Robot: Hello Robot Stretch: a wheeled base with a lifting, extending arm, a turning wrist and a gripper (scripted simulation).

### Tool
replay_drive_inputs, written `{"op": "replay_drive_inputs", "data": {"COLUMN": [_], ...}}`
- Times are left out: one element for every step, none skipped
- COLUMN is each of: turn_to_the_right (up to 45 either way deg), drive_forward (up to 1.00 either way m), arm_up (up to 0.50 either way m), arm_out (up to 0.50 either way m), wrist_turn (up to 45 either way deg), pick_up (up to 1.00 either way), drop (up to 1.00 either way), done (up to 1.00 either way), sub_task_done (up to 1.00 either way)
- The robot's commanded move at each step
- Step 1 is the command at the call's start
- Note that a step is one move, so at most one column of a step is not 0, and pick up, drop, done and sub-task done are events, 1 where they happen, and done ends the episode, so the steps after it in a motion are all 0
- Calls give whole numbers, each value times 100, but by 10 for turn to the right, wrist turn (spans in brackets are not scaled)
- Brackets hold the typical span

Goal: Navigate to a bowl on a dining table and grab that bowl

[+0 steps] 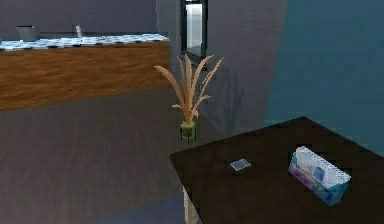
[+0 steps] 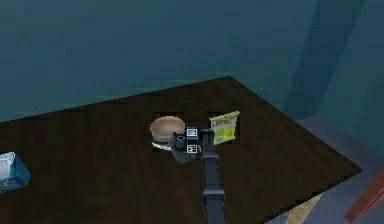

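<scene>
In the forward view, a long counter [image 1: 80,65] with a brown wooden front and a pale speckled top was seen at the far left, against a grey wall. Further right, a tall dark opening [image 1: 193,25] was seen in the wall, and below it a plant [image 1: 190,90] with dry tan leaves was stood upright in a small green pot on the floor. The near right part was taken up by the dark dining table [image 1: 230,185]. A small grey thing [image 1: 240,165], too small to be named, was laid near its left edge, and a blue and white box [image 1: 320,173] was placed well apart from it, toward the right edge. In the arm side view, a blue and white box [image 2: 10,172] was seen at the dining table's left end, cut off by the picture's side. Near the middle of the table top, a little toward the far edge, the bowl [image 2: 168,128] was found: round, tan inside, and set upright. The gripper [image 2: 178,148] was seen right at the bowl's near side, at the end of the dark arm [image 2: 211,185] that rose from the bottom. It could not be told whether the bowl was touched or held, so the state of the jaws could not be told either. Just right of the bowl, a yellow-green packet [image 2: 225,127] was laid on the table, well apart from the right corner.
</scene>
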Motion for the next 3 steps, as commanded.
{"op": "replay_drive_inputs", "data": {"turn_to_the_right": [0,0,0], "drive_forward": [0,0,0], "arm_up": [0,10,0], "arm_out": [0,0,0], "wrist_turn": [0,0,0], "pick_up": [100,0,0], "drop": [0,0,0], "done": [0,0,100], "sub_task_done": [0,0,0]}}
